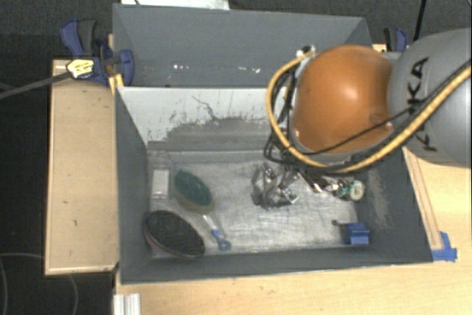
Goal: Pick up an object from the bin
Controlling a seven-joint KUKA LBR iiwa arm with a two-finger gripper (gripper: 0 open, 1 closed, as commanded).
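A grey metal bin (243, 48) is pictured from above, with the pick not yet made. At the left of the bin floor, a pale clear block (160, 184) and a dark green oval pad (193, 189) are seen side by side. A black oval mesh piece (173, 234) lies just in front of them, and a small blue piece (220, 237) is near its right end.

At mid-floor the gripper (274, 189) is lowered close to bare metal beneath the arm's orange cover (339, 96), well apart from the left-hand group. Whether the claw is wide or narrow cannot be told, and nothing is seen held in it. A blue block (356, 234) lies at the front right, apart from the gripper.

By this evidence, every thing is judged to be still on the floor, so grasping and lifting remain to be done.
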